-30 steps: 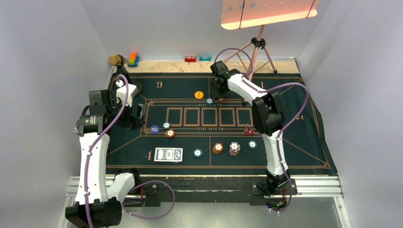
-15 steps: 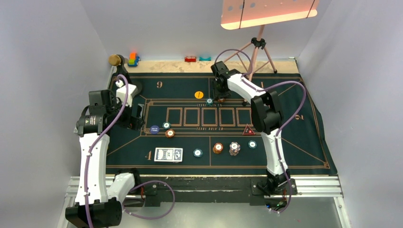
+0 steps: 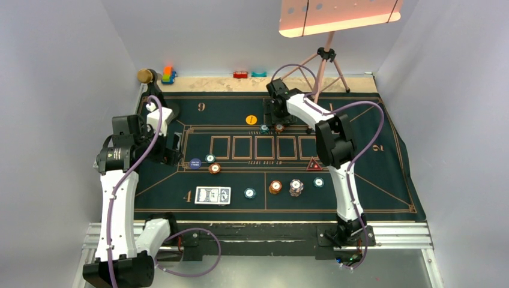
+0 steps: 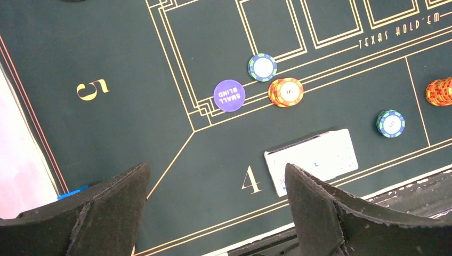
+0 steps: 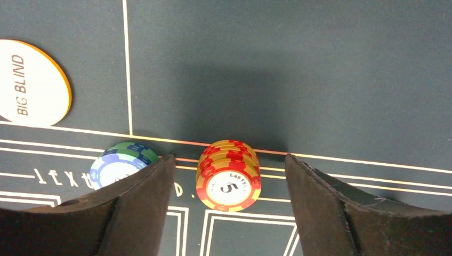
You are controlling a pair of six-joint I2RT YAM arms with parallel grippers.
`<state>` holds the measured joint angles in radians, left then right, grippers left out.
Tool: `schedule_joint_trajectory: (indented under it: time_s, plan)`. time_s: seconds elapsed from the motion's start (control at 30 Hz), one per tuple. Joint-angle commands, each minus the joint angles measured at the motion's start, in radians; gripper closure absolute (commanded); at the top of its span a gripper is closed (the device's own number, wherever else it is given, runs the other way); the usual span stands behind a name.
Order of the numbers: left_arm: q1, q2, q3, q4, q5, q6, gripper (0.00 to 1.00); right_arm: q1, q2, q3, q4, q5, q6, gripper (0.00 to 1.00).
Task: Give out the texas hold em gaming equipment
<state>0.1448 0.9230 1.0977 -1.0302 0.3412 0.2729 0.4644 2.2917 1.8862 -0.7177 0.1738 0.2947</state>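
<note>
My right gripper (image 3: 277, 115) is open at the far middle of the mat. In the right wrist view it (image 5: 229, 157) straddles an orange chip stack (image 5: 229, 178) (image 3: 279, 127) standing on the felt, clear of both fingers. A teal chip (image 5: 120, 162) and the yellow Big Blind button (image 5: 32, 82) lie to its left. My left gripper (image 3: 174, 147) (image 4: 217, 166) is open and empty above the mat's left side. Below it lie the dark-blue Small Blind button (image 4: 229, 95), a teal chip (image 4: 262, 66), an orange stack (image 4: 285, 92) and the card deck (image 4: 312, 160). The red triangle (image 3: 313, 164) lies mid-right.
Near the front lie a teal chip (image 3: 249, 193), an orange stack (image 3: 275, 187), a white stack (image 3: 296, 187) and another teal chip (image 3: 319, 182). Toy blocks (image 3: 168, 75) and a tripod (image 3: 327, 66) stand beyond the green mat (image 3: 372, 174).
My right gripper has stayed at about the same spot, straddling the orange stack standing free on the mat. The left arm has not moved.
</note>
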Motion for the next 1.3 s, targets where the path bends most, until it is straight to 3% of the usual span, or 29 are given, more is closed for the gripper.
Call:
schedule_joint_trajectory:
  time_s: [0.0,0.17,0.27,0.5,0.7,0.93,1.27]
  plan:
    - [0.009,-0.019,-0.004,0.009,0.01,0.005,0.0,0.002,-0.024,0.079,-0.033,0.027,-0.005,0.19]
    - [0.009,-0.026,-0.006,0.006,0.008,0.008,0.0,0.007,-0.126,0.093,-0.053,0.034,-0.004,0.19]
    - [0.008,-0.032,-0.008,0.007,0.002,0.012,0.0,0.03,-0.228,0.02,-0.045,0.025,0.0,0.19]
    - [0.009,-0.036,-0.012,0.007,0.005,0.014,0.0,0.193,-0.497,-0.338,0.01,0.065,0.029,0.17]
    - [0.008,-0.038,-0.014,0.008,0.01,0.017,0.0,0.343,-0.666,-0.641,0.058,0.011,0.082,0.14]
    - [0.009,-0.036,-0.014,0.014,-0.008,0.006,0.0,0.458,-0.71,-0.773,0.07,-0.002,0.117,0.05]
    - [0.009,-0.037,-0.012,0.01,-0.015,0.006,0.0,0.494,-0.664,-0.844,0.105,-0.005,0.124,0.09]
